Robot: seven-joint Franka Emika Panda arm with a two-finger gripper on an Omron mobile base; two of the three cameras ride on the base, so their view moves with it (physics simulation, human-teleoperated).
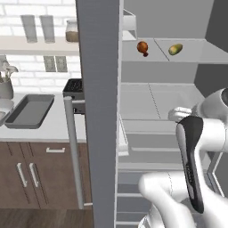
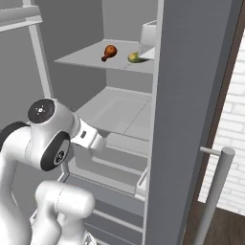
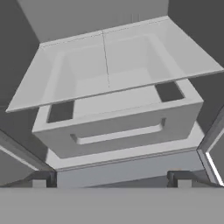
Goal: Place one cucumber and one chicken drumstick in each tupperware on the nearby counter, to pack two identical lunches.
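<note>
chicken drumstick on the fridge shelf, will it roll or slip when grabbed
The chicken drumstick looks glossy, so it may slip between the fingers. Its bulbous end tapering to thin bone suggests it would pivot rather than roll straight. It probably stays stiff when lifted.

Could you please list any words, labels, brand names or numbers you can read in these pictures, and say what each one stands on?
There is no readable text in any of the views.
The jars on the wall shelf are plain; any label is too small to tell.
The black toaster, the grey tray on the counter, the fridge door and the fridge drawer bear no markings.
The robot arm shows no lettering.
</note>
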